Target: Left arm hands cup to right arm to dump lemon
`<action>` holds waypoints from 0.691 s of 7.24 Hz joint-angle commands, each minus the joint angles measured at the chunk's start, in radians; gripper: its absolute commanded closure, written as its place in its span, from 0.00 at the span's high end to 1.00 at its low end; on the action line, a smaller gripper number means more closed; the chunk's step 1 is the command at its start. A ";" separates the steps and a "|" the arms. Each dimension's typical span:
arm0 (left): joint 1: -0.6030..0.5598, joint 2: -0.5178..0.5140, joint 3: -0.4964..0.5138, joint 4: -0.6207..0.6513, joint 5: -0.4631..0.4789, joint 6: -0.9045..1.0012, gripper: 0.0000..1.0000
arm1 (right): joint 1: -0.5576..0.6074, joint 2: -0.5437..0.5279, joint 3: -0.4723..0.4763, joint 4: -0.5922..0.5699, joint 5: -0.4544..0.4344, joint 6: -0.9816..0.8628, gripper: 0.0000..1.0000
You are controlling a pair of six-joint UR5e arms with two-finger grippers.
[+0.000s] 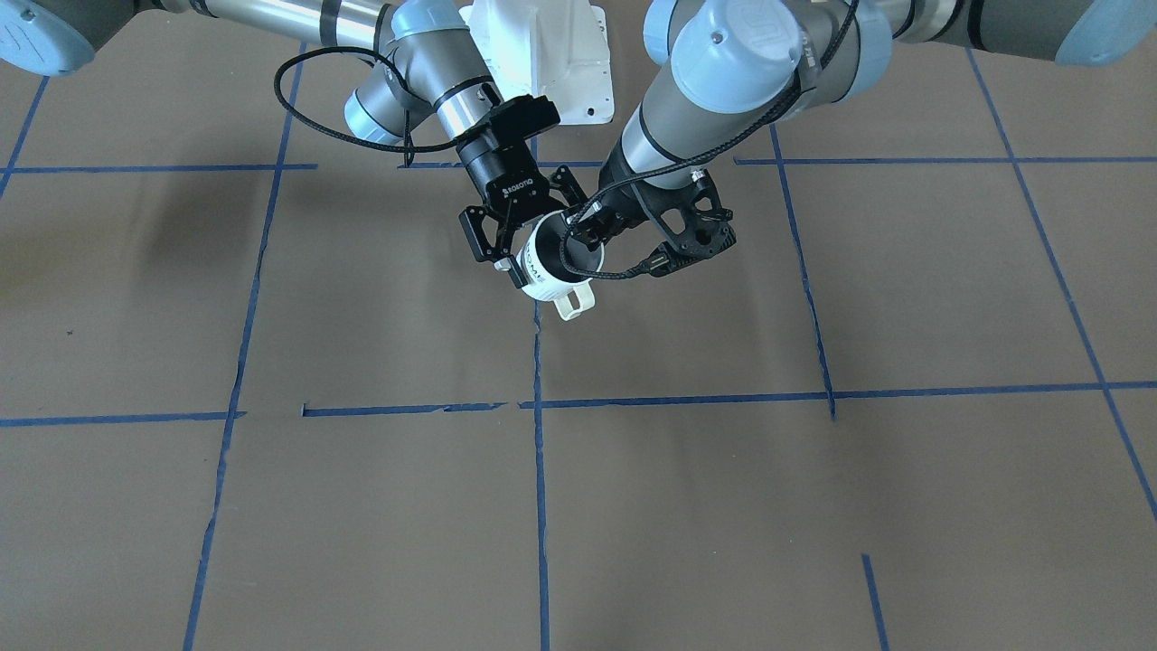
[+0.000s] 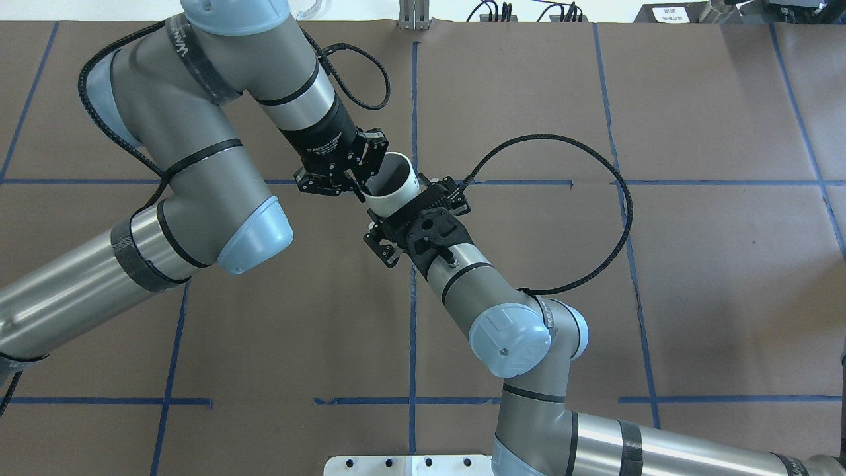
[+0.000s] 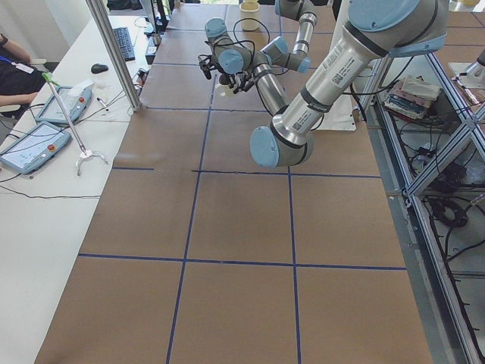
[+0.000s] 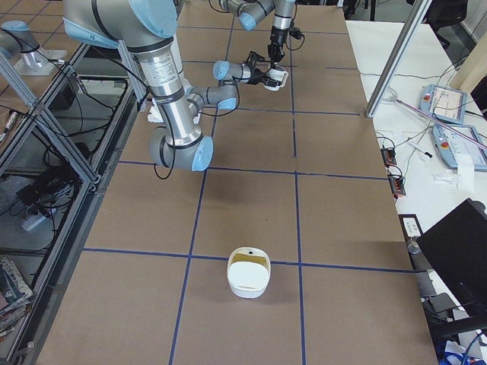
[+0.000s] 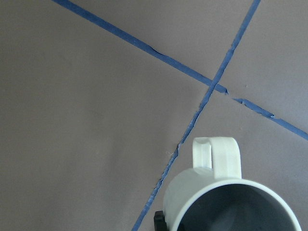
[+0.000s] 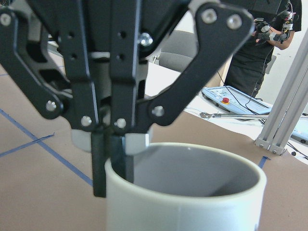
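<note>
The white cup (image 1: 545, 274) hangs tilted above the table's middle, handle (image 1: 575, 304) pointing down and toward the front-facing camera. My left gripper (image 1: 581, 233) is shut on its rim, one finger inside and one outside, as the right wrist view shows (image 6: 113, 179). My right gripper (image 1: 540, 237), marked ROBOTIQ, has its jaws spread on either side of the cup's body; I cannot tell if the pads touch. The cup (image 2: 395, 193) sits between both grippers in the overhead view. The left wrist view shows its grey inside (image 5: 240, 211). No lemon shows; it is hidden or out of view.
A white bowl (image 4: 248, 272) with a yellowish inside stands on the brown table far toward the robot's right end. The white robot base plate (image 1: 542, 54) is behind the arms. A side table with tablets (image 3: 45, 129), a metal pole (image 3: 114, 53) and a person (image 6: 255, 43) lie beyond.
</note>
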 commanded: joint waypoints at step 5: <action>0.000 0.000 0.015 0.000 0.002 -0.006 0.00 | -0.010 -0.002 0.000 -0.001 -0.002 0.000 0.99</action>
